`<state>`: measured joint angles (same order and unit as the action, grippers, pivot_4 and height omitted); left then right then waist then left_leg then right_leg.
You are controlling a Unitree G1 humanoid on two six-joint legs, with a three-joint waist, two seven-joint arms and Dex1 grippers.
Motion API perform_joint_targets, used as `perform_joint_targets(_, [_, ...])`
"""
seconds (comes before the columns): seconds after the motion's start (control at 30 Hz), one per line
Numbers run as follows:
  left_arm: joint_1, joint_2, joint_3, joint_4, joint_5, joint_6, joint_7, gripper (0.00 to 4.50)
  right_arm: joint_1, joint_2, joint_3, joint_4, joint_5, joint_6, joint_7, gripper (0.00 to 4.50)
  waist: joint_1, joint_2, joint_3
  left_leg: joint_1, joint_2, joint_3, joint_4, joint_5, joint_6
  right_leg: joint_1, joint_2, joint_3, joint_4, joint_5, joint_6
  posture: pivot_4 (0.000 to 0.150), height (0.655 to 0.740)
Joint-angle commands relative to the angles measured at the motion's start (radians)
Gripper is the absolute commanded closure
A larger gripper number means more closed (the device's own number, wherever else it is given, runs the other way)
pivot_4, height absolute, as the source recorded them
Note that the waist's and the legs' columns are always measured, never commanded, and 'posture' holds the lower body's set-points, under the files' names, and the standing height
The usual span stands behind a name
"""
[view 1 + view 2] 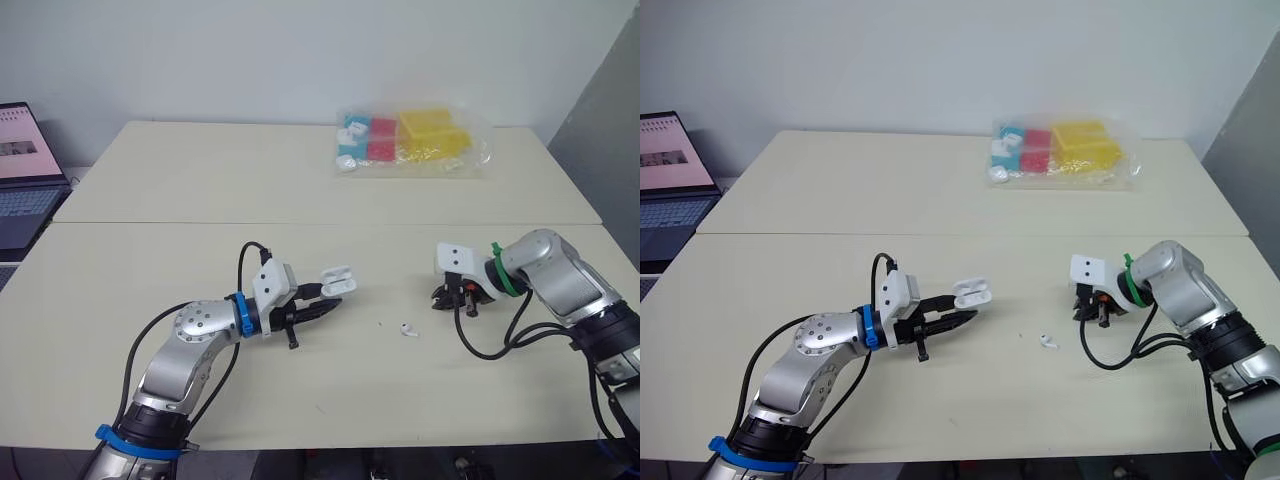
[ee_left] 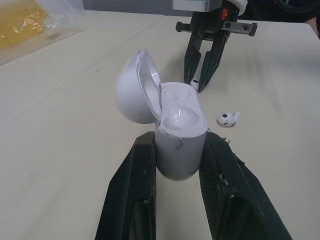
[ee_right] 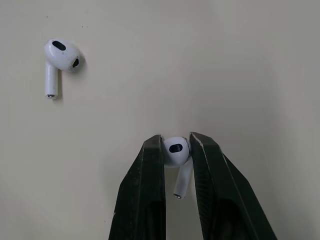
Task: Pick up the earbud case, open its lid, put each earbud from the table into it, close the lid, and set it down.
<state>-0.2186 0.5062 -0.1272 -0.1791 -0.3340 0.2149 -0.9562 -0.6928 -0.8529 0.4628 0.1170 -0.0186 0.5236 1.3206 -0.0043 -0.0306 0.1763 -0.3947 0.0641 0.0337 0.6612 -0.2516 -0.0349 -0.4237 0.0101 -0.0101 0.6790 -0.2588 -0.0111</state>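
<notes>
The earbud case (image 2: 177, 145) is a small white box of smooth, glossy plastic with rounded corners. It is held above the bench (image 1: 200, 190) by the left end effector (image 1: 330, 303), whose two black fingers (image 2: 131, 185) press on its two sides. Its lid (image 2: 134, 92) is open and tilts back on the hinge like a shell. The inside of the case is shiny white with rounded hollows; I cannot tell if something lies in them.

The first earbud (image 3: 176, 152) is white, with a round head, a dark oval grille and a short stem. The right end effector (image 1: 446, 298) pinches it by the head, close over the bench surface and pointing down. The second earbud (image 1: 409, 329) has the same shape. It lies flat on the bench between the two end effectors, nearer to the right one, and nothing touches it.

The bench is matte, pale beige, and made of two tops joined by a straight seam. The area around the earbuds is open. On the far top, well apart, lies a clear crinkled plastic bag (image 1: 412, 142) with yellow, red and light blue blocks inside. An open laptop (image 1: 20, 175) stands beyond the bench's left edge.
</notes>
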Motion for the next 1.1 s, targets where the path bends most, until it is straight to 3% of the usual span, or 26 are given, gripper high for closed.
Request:
perform_joint_targets(0.03, [0.005,0.002,0.000,-0.029,-0.004,-0.019,-0.008,3.70,0.036,-0.063,-0.034,-0.110,0.011,0.021,0.045,4.12,0.000,0.000,0.000,0.000,0.000,0.000,0.000,0.000,0.000,0.000,0.000,0.000,0.000,0.000,0.000,0.150,0.7400])
perform_joint_targets(0.17, [0.022,0.007,0.002,-0.034,0.000,-0.020,-0.004,3.70,0.182,-0.223,-0.084,-0.273,0.004,0.003,0.066,4.12,0.007,0.001,0.001,-0.001,0.000,0.000,0.000,0.000,0.000,0.000,-0.001,-0.001,-0.001,0.000,0.000,0.150,0.7400])
perform_joint_targets(0.4, [0.034,0.008,-0.003,-0.036,0.010,-0.024,-0.003,3.70,0.366,-0.383,-0.170,-0.327,-0.010,-0.056,0.039,4.12,0.001,0.001,0.001,0.002,-0.001,0.001,0.000,0.000,0.000,0.001,-0.002,-0.001,0.000,0.000,0.000,0.150,0.7400])
perform_joint_targets(0.77, [0.032,0.003,-0.008,-0.035,0.018,-0.020,-0.003,3.70,0.370,-0.348,-0.181,-0.270,-0.039,-0.077,0.005,4.12,-0.001,0.001,0.001,0.003,0.000,0.001,0.000,0.000,0.000,0.002,-0.001,0.000,0.001,0.000,0.000,0.150,0.7400])
perform_joint_targets(1.03, [0.045,0.013,-0.005,-0.046,0.016,-0.010,-0.008,3.70,0.362,-0.317,-0.189,-0.244,-0.039,-0.090,0.001,1.26,0.000,0.001,0.001,0.003,0.000,0.001,0.000,0.000,0.000,0.002,-0.001,0.000,0.000,0.000,0.000,0.150,0.7400])
perform_joint_targets(1.07, [0.046,0.013,-0.005,-0.047,0.016,-0.010,-0.008,3.70,0.361,-0.317,-0.197,-0.250,-0.031,-0.086,0.006,0.95,0.000,0.001,0.001,0.003,0.000,0.001,0.000,0.000,0.000,0.002,-0.001,0.000,0.000,0.000,0.000,0.150,0.7400])
perform_joint_targets(1.1, [0.048,0.013,-0.005,-0.050,0.015,-0.009,-0.007,3.70,0.362,-0.317,-0.203,-0.254,-0.025,-0.084,0.010,0.92,0.000,0.001,0.001,0.003,0.000,0.001,0.000,0.000,0.000,0.002,-0.001,0.000,0.000,0.000,0.000,0.150,0.7400])
